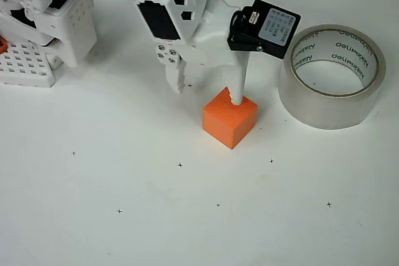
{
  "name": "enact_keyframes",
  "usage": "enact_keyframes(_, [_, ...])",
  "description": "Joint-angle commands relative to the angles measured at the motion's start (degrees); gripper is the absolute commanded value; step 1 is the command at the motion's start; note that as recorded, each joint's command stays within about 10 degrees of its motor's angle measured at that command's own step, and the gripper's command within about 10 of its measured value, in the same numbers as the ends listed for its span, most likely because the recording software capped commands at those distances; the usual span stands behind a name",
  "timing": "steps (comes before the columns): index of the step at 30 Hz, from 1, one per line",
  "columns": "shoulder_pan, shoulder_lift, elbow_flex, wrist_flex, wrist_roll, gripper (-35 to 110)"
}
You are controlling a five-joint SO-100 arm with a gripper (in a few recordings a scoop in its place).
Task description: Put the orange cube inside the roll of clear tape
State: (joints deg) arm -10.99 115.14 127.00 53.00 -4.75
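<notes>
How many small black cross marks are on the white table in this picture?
7, possibly more hidden under the arm. One far left; one centre; one lower left; one lower centre; two at right; one faint beside the pincer.

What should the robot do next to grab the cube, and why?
Probably slide the gripper a little to the picture's right, then lower it. It is open, but one finger sits over the cube's top instead of beside it, so closing now would likely miss. The tape lies to the right.
</notes>
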Motion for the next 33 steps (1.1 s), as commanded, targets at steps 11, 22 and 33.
enact_keyframes(11, [0.7,-4.0,-8.4,-0.8,-2.2,42])
enact_keyframes(22, [1.4,-10.9,-12.9,-2.5,-3.9,45])
enact_keyframes(33, [0.1,-20.3,-17.4,-2.6,-4.3,44])
